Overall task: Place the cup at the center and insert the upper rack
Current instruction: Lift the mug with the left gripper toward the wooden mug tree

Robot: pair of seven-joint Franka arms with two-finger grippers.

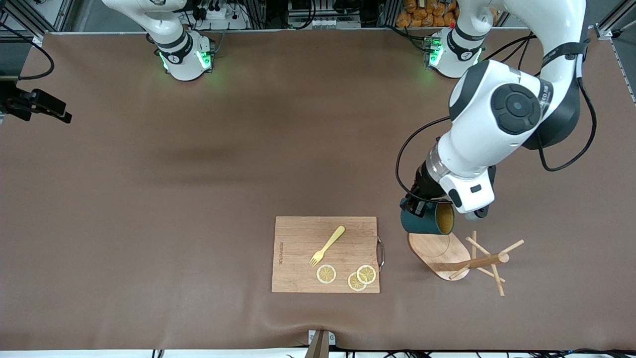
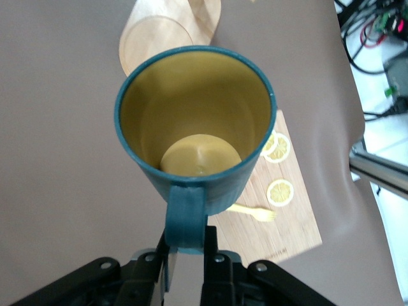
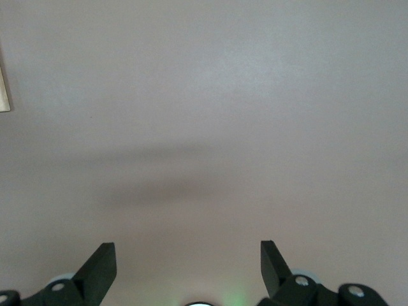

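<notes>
My left gripper (image 1: 416,205) is shut on the handle of the dark teal cup (image 1: 426,222) and holds it in the air, tipped on its side, over the edge of the oval wooden base (image 1: 437,254). In the left wrist view the fingers (image 2: 214,250) clamp the handle (image 2: 186,218) and the cup's (image 2: 194,121) yellowish inside is empty. The upper rack (image 1: 484,261), a post with thin pegs, stands upright on the base. My right gripper (image 3: 188,255) is open and empty over bare table, at the left edge of the front view.
A rectangular wooden cutting board (image 1: 325,253) lies beside the base, toward the right arm's end. It carries a yellow fork (image 1: 328,244) and three lemon slices (image 1: 357,276). A ring mark shows on the base (image 2: 156,44). The brown mat (image 1: 198,199) covers the table.
</notes>
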